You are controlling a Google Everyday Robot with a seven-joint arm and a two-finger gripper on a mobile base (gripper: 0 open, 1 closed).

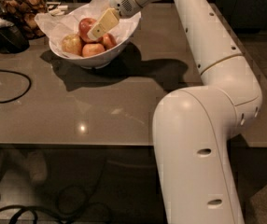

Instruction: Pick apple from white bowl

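Red apple (84, 26) in white bowl (98, 59), upper left of frame. Gripper (93, 33) slants down-left from upper right, tip at apple's right side. Grip state: can't tell.

- Cream gripper (96, 31) fills top of large glossy white bowl (126, 37), by round deep-red apple (86, 25).
- Crinkled white paper (49, 20), glass snack jar (24, 6) block back-left.
- Front approach open.

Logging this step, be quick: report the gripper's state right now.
Gripper: inside the white bowl, tip against the red apple; whether it is open, closed or holding anything cannot be told.
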